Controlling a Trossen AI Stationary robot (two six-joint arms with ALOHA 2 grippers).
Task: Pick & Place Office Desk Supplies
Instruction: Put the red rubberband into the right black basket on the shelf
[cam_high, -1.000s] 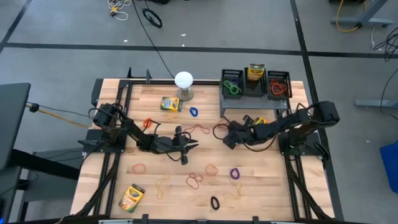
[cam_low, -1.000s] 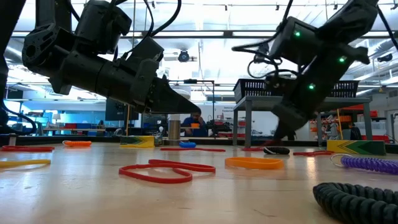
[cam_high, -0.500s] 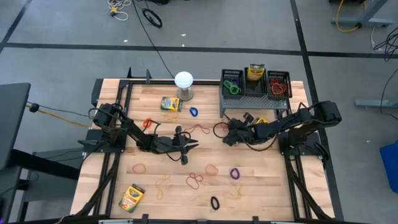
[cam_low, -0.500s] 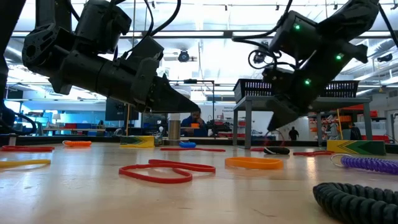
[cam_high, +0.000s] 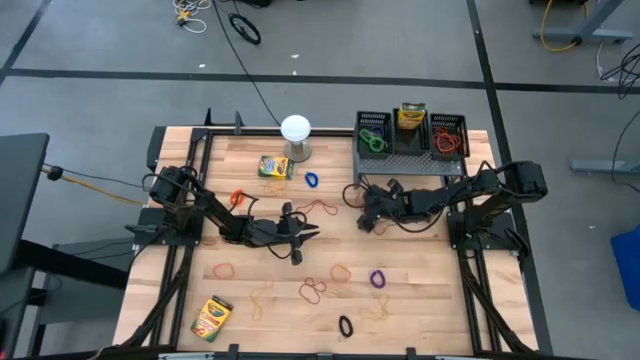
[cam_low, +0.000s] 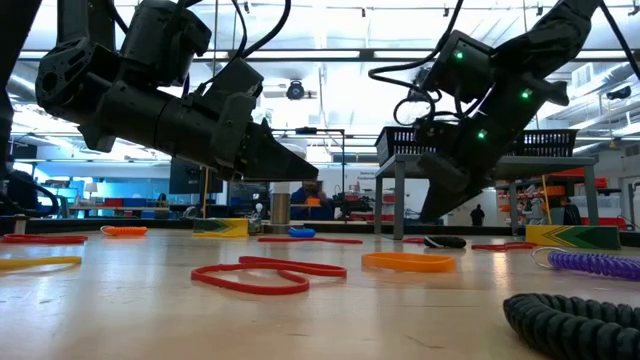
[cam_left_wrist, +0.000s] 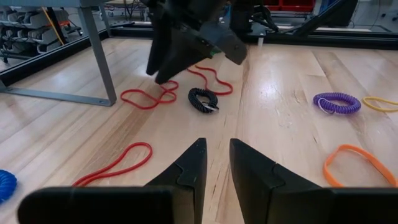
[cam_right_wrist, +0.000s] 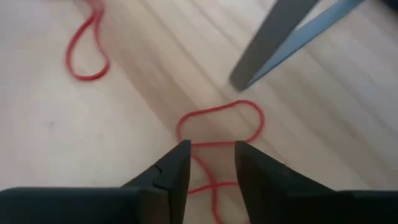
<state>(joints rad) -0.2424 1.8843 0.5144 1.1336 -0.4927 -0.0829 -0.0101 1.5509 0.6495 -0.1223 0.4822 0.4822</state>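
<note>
My right gripper (cam_high: 361, 221) hangs open above the table, in front of the grey riser. In its wrist view (cam_right_wrist: 211, 152) a red rubber band (cam_right_wrist: 221, 106) lies on the wood just beyond the fingertips, untouched. A black coil band (cam_left_wrist: 203, 99) lies close by. My left gripper (cam_high: 312, 235) waits mid-table, fingers slightly apart (cam_left_wrist: 216, 155), holding nothing. Three black mesh bins (cam_high: 373, 132) stand on the riser; the middle one holds a crayon box (cam_high: 411, 116). Other crayon boxes lie flat near the globe (cam_high: 274, 167) and at the near left (cam_high: 211, 317). Loose bands dot the table.
The grey perforated riser (cam_high: 405, 167) stands at the far right, one leg close to my right gripper. A white globe (cam_high: 295, 130) sits at the far edge. Blue (cam_high: 311, 181), orange (cam_high: 237, 198), purple (cam_high: 378, 279) and black (cam_high: 345, 326) bands lie scattered.
My right gripper has risen from just above the table and drawn a little toward the far edge. The black band under it has stayed on the wood. My left arm has kept still.
</note>
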